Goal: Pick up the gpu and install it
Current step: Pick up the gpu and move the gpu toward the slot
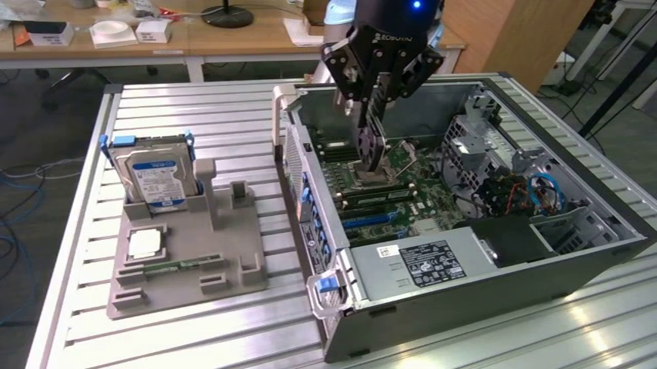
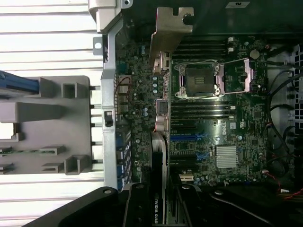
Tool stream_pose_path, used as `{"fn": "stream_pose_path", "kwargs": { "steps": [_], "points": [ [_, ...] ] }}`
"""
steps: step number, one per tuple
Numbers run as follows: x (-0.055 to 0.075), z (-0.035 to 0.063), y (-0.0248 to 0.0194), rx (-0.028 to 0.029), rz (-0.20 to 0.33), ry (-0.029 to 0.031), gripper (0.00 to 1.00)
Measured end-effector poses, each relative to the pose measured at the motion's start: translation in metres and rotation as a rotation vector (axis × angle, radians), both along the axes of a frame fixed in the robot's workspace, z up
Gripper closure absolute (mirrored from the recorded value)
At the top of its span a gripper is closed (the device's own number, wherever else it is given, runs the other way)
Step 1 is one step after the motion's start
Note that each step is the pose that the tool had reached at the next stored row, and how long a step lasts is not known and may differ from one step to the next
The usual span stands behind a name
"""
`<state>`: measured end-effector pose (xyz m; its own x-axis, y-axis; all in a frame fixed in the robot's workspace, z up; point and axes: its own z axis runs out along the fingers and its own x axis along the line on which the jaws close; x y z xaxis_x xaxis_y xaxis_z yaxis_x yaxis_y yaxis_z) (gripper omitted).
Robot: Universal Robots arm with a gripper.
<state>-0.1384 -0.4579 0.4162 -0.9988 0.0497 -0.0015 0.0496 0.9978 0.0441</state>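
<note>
The one black gripper [image 1: 371,115] is clenched on the single gpu [image 1: 371,150] — a thin dark circuit card with a silver metal bracket — held on edge over the green motherboard [image 1: 411,192] inside the one open dark-grey computer case [image 1: 493,284]. Beside the case on the slatted metal table [image 1: 185,108], one grey plastic holder [image 1: 205,261] carries one silver hard drive with a blue-white label [image 1: 154,181] and one narrow green memory stick [image 1: 180,267].
</note>
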Motion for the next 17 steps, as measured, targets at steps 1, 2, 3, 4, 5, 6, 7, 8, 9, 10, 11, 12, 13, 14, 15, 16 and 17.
{"fn": "stream_pose_path", "kwargs": {
  "steps": [1, 2, 3, 4, 5, 6, 7, 8, 9, 10, 11, 12, 13, 14, 15, 16, 17],
  "points": [
    [0.001, 0.0000, 0.0000, -0.0001, 0.000, 0.0000, 0.74],
    [0.002, 0.0000, 0.0000, 0.0000, 0.000, 0.0000, 0.74],
    [0.004, 0.0000, 0.0000, 0.0000, 0.000, 0.0000, 0.74],
    [0.005, 0.0000, 0.0000, -0.0001, 0.000, 0.0000, 0.74],
    [0.006, 0.0000, 0.0000, -0.0001, 0.000, 0.0000, 0.74],
    [0.007, 0.0000, 0.0000, 0.0000, 0.000, 0.0000, 0.74],
    [0.008, 0.0000, 0.0000, 0.0000, 0.000, 0.0000, 0.74],
    [0.010, 0.0000, 0.0000, 0.0000, 0.000, 0.0000, 0.74],
    [0.011, 0.0000, 0.0000, 0.0000, 0.000, 0.0000, 0.74],
    [0.012, 0.0000, 0.0000, 0.0000, 0.000, 0.0000, 0.74],
    [0.013, 0.0000, 0.0000, 0.0000, 0.000, 0.0000, 0.74],
    [0.015, 0.0000, 0.0000, 0.0000, 0.000, 0.0000, 0.74],
    [0.016, 0.0000, 0.0000, 0.0000, 0.000, 0.0000, 0.74],
    [0.017, 0.0000, 0.0000, 0.0000, 0.000, 0.0000, 0.74],
    [0.018, 0.0000, 0.0000, 0.0001, 0.000, 0.0000, 0.74],
    [0.020, 0.0000, 0.0000, 0.0000, 0.000, 0.0000, 0.74],
    [0.021, 0.0000, 0.0000, 0.0000, 0.000, 0.0000, 0.74]
  ]
}}
